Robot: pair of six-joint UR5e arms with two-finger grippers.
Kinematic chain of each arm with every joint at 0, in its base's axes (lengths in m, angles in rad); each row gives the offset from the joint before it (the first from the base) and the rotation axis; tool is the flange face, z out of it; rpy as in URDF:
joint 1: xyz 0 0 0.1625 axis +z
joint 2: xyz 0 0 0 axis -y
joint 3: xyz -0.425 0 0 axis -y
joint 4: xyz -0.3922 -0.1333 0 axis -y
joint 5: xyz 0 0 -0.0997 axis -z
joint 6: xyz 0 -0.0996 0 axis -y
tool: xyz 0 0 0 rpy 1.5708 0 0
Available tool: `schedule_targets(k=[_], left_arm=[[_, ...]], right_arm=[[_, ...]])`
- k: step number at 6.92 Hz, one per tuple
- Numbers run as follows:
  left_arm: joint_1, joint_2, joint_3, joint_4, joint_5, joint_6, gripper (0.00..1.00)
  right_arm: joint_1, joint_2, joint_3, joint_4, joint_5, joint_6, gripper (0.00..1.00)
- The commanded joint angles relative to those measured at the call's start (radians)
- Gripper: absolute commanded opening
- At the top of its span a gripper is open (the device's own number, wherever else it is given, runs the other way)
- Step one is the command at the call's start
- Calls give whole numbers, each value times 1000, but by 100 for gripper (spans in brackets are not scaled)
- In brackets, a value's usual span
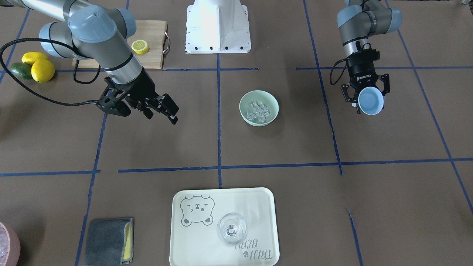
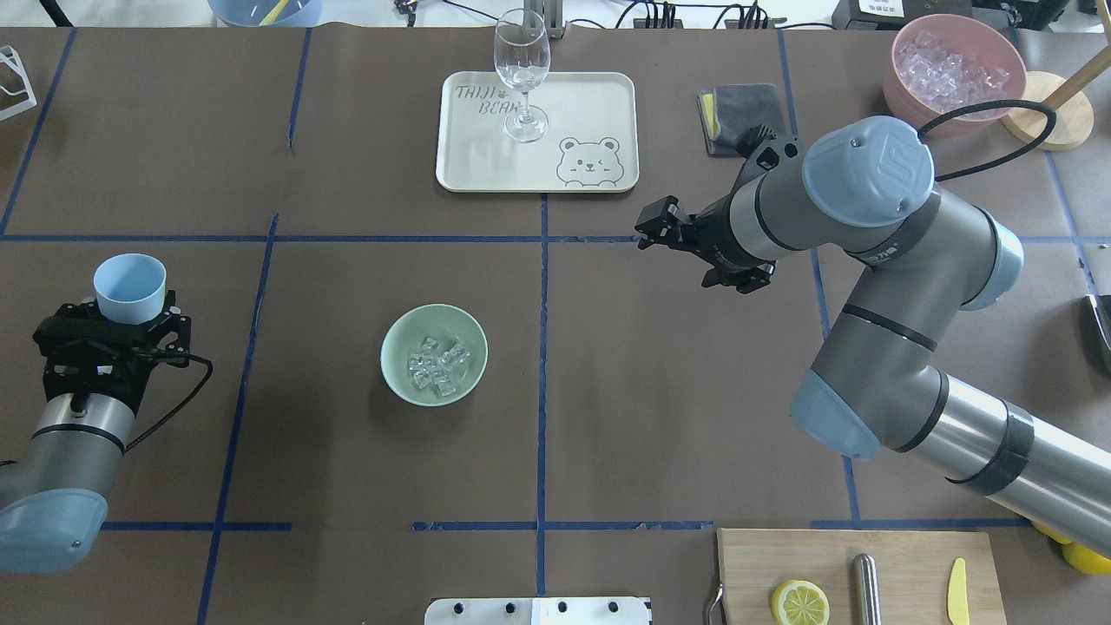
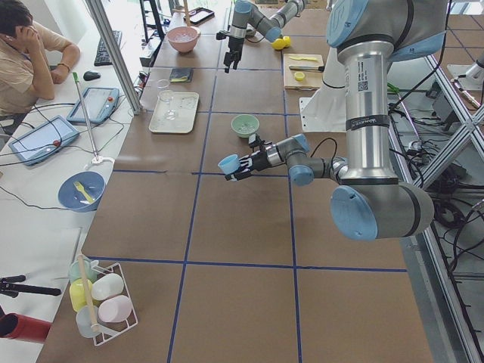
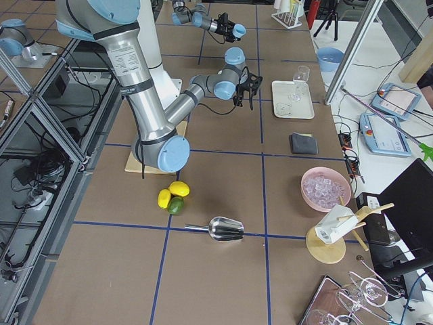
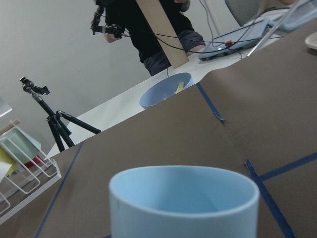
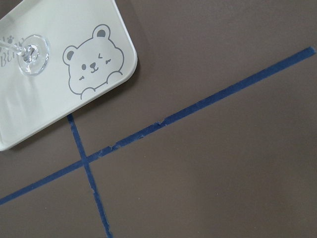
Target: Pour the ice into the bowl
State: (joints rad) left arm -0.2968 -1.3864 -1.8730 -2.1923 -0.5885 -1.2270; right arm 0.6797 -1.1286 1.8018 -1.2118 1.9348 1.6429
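Observation:
The pale mint-green bowl (image 2: 396, 339) stands on the table left of centre, with a cluster of clear ice cubes (image 2: 438, 365) in it; it also shows in the front view (image 1: 244, 102) with the ice (image 1: 258, 111). My left gripper (image 2: 128, 314) is shut on a light blue cup (image 2: 130, 286), held upright above the table well left of the bowl. The cup looks empty in the left wrist view (image 5: 183, 198). My right gripper (image 2: 657, 226) is open and empty, hovering right of the bowl near the tray's corner.
A cream tray (image 2: 590, 95) with a clear wine glass (image 2: 522, 69) stands at the far middle. A pink container of ice (image 2: 955, 74) and a grey cloth (image 2: 738, 117) are far right. A cutting board (image 2: 855, 577) with a lemon half is near right.

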Motion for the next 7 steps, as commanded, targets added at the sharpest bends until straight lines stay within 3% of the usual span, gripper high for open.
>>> schedule_targets(k=[1,7], left_arm=[[-64,15,24,-1,1,-218,0],[-84,78,184,-33,48,-551,0]], right_arm=[[0,1,1,0,-14,0,100],[41,-4,2,-2,-2,-2,100]])
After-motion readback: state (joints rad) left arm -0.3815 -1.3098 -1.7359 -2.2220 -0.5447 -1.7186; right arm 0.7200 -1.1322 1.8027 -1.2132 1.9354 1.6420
